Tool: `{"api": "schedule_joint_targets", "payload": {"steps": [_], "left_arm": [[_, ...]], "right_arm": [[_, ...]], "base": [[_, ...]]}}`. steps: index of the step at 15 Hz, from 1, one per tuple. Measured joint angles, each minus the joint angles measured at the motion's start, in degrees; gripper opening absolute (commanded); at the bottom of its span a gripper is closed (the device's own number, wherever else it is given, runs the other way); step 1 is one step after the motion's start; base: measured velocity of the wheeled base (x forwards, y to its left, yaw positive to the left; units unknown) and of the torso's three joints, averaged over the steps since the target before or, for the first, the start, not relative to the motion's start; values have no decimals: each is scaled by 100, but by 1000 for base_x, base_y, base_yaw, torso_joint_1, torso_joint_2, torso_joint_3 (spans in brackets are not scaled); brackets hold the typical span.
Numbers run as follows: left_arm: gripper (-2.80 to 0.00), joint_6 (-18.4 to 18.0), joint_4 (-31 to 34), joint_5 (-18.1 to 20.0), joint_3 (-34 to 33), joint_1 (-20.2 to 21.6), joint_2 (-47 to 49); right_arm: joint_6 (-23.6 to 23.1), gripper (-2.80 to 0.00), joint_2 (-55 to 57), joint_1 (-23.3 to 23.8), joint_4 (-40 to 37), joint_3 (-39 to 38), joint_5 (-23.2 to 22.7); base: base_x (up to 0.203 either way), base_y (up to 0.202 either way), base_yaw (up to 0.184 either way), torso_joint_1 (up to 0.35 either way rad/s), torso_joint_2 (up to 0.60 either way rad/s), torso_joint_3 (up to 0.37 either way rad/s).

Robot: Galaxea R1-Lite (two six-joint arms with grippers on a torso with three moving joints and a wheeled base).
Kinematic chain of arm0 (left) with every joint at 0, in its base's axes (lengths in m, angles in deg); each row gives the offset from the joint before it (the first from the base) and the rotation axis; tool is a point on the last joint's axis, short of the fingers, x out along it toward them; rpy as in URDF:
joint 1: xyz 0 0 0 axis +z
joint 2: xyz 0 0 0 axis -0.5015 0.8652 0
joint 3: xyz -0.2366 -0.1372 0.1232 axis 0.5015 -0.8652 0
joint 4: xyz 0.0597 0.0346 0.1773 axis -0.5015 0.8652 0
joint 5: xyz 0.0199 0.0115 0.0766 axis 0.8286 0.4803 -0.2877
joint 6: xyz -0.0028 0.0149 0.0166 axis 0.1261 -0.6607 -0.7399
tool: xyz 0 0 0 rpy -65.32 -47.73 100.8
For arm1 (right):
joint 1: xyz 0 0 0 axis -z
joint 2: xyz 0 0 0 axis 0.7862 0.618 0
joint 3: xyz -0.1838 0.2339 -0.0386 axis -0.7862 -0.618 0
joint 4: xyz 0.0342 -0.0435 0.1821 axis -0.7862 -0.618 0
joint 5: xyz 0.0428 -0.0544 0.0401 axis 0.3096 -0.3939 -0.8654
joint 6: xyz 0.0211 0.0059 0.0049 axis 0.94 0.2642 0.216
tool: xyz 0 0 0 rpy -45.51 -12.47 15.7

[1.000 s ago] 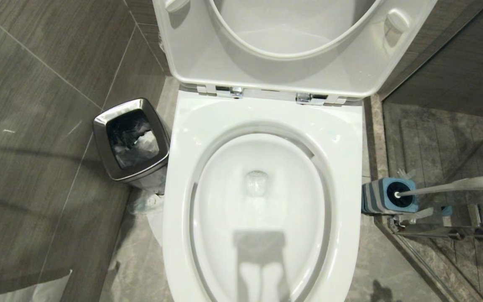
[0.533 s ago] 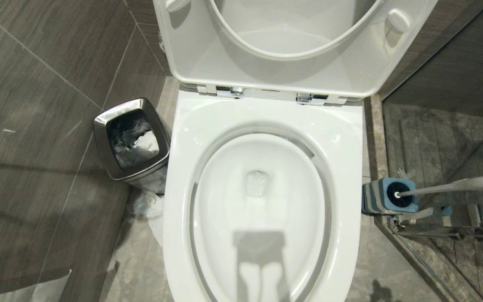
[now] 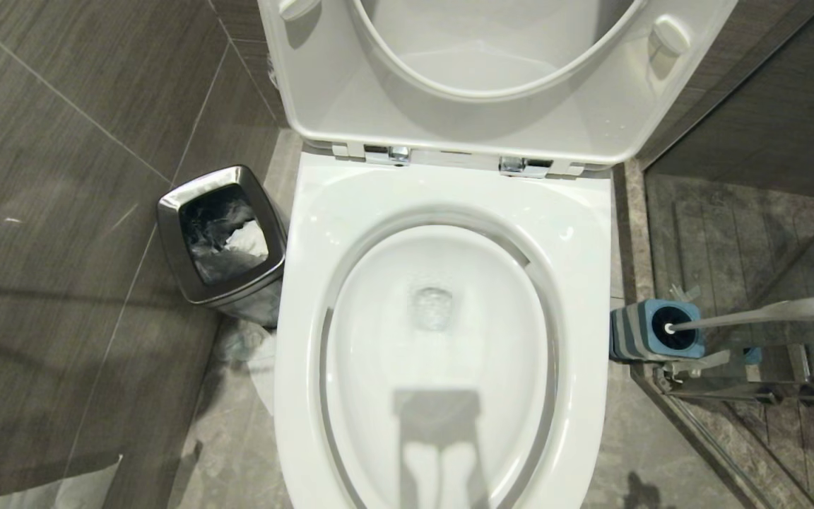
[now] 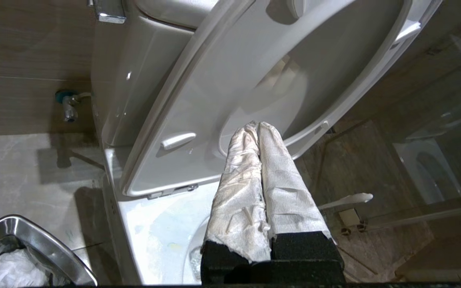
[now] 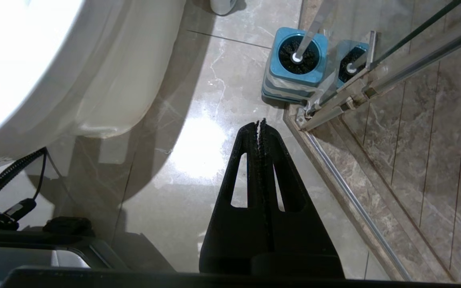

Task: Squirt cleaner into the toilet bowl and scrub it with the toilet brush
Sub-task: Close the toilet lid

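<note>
The white toilet bowl [image 3: 442,191] fills the middle of the head view, its seat and lid [image 3: 322,106] raised. The toilet brush [image 3: 760,314] stands in its blue-and-grey holder [image 3: 633,336] on the floor to the bowl's right, white handle leaning right. Neither gripper shows in the head view. My left gripper [image 4: 257,125], fingers wrapped in white paper, is shut and empty above the bowl's rim [image 4: 150,232], pointing at the raised lid. My right gripper [image 5: 260,122] hangs shut and empty over the floor, short of the brush [image 5: 298,56]. The cleaner is out of view.
A small steel waste bin [image 3: 222,233] with a plastic liner stands left of the toilet, against the tiled wall. A glass shower door with a metal rail [image 5: 334,100] runs just behind the brush holder. Black cables [image 5: 6,180] lie by the toilet's base.
Only the water at the bottom of the bowl ripples slightly; the rest of the head view stands as before.
</note>
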Motion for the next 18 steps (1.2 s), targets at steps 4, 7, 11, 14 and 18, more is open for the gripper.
{"api": "schedule_joint_targets", "payload": {"steps": [4,7,11,14,18], "left_arm": [[-280,114,-73,317,-246,136,-33],[-280,232,-147,907,-276,652,36],[-280,233,-724,1191,-277,950,283],[-280,231,-771,1197,-278,956,415],[-280,269,-1344,1191,-252,964,665]], "right_arm": [[0,-280,0,0,0,0,0],[1,-280,0,0,-1,0,2],[-1,-280,0,0,-2,0,2],[-1,-280,0,0,-2,0,2],[-1,-280,0,0,-2,0,0]], "base": [[0,0,0,0,0,0],[0,0,0,0,0,0],[0,0,0,0,0,0],[0,0,0,0,0,0],[0,0,0,0,0,0]]}}
